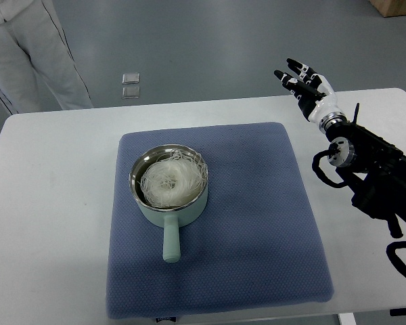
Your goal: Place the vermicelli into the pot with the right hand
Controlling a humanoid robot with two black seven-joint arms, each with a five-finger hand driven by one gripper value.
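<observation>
Even soft light, faint shadows, sharp

you see the pot [168, 196] with a smooth pale green outside, like enamel or plastic, and a shiny metal rim. the vermicelli [170, 179] inside it looks white, thin and a little translucent. the mat [257, 217] under the pot is blue cloth with a fine rough weave, matt. the table [47, 223] is smooth white, slightly glossy. the right hand [304, 81] is hard black and white plastic, with a metal ring at the wrist.
</observation>
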